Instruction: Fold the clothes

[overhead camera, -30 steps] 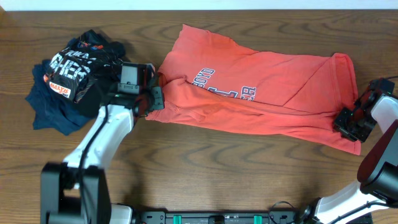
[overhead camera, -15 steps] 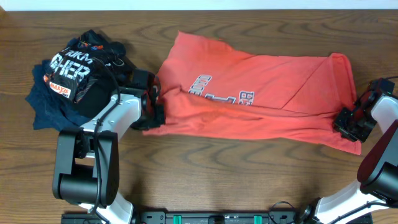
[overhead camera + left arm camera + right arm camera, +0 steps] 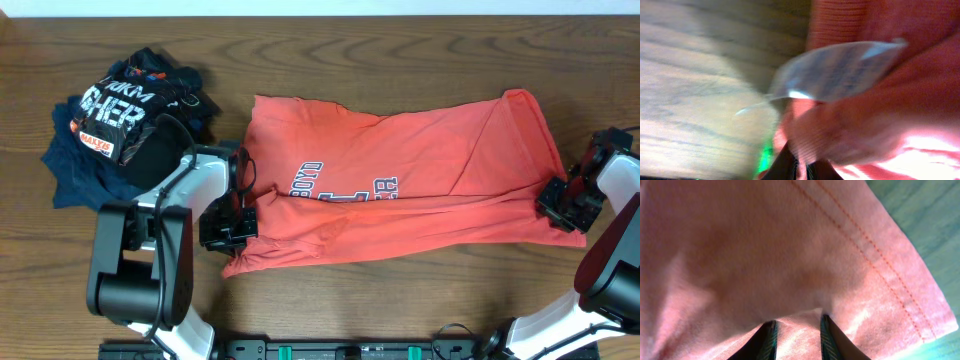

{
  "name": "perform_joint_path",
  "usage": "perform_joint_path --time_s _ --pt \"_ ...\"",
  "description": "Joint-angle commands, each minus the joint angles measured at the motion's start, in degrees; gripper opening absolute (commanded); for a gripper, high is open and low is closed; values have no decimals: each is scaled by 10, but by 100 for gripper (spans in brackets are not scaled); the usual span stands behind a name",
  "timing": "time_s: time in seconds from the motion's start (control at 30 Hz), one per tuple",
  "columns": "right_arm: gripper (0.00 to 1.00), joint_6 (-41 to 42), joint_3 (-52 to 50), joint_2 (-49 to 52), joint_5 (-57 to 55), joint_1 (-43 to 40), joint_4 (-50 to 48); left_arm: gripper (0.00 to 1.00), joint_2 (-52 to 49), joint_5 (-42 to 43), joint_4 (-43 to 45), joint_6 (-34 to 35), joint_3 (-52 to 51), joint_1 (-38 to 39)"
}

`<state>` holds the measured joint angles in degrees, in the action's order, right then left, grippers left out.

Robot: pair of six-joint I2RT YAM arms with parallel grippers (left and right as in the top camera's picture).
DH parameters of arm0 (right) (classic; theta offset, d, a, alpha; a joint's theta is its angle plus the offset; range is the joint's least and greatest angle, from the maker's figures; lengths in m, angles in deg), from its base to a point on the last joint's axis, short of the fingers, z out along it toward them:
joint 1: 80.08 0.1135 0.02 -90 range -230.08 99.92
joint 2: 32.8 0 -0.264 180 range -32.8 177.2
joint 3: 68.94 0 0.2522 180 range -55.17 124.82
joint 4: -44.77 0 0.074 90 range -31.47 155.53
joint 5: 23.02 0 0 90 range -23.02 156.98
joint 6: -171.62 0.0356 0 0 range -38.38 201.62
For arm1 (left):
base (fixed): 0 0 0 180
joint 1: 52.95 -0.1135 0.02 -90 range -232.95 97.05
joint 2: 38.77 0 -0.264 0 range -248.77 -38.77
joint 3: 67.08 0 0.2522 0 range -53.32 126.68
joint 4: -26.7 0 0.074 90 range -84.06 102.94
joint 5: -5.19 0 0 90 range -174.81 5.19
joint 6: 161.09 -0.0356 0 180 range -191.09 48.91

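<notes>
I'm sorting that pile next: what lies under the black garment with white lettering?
A navy blue garment pokes out beneath the black garment on its left and near sides. Anything else underneath is covered.

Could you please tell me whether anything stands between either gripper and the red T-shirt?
Nothing visible does: the left gripper pinches one end of the coral-red cotton T-shirt, and the right gripper rests part open on the other. The heap of black and navy garments lies apart, beyond its left end.

The left arm point(image 3: 185, 185) bends in from the near left. The left gripper point(image 3: 238, 225) sits low and, as far as the blurred wrist view shows, is pinched tight on the shirt point(image 3: 400, 200). The right arm point(image 3: 612, 240) comes in from the near right, and the right gripper point(image 3: 552, 205) rests part open on the shirt near its edge.
</notes>
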<state>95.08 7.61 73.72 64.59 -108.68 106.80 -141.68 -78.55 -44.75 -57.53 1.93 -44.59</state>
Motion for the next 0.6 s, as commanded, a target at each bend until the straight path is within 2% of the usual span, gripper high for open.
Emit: perform_joint_path --time_s 0.0,0.13,0.17,0.2,0.23,0.27,0.37,0.5,0.57 --pt "27 11 -29 6 -59 -14 7 10 49 -27 -5 7 -6 -2" --pt "29 10 -29 -48 -31 -14 2 10 121 -29 3 7 -6 -3" --pt "29 7 -28 -67 -16 -13 -4 14 143 -29 12 7 -5 -3" --pt "30 -2 -28 -85 2 -13 -11 23 161 -29 21 7 -5 -3" --pt "33 -7 -28 -103 22 -13 -21 48 179 -29 32 7 -4 -3" --pt "35 -10 -28 -125 47 -13 -31 61 198 -29 46 7 -2 -3" --pt "44 -24 -28 -188 104 -11 -67 67 236 -29 92 -4 14 -3" --pt "54 -33 -28 -252 124 -4 -97 67 234 -22 149 -21 51 -3" --pt "56 -40 -28 -277 125 2 -101 67 216 -15 168 -33 76 -3"
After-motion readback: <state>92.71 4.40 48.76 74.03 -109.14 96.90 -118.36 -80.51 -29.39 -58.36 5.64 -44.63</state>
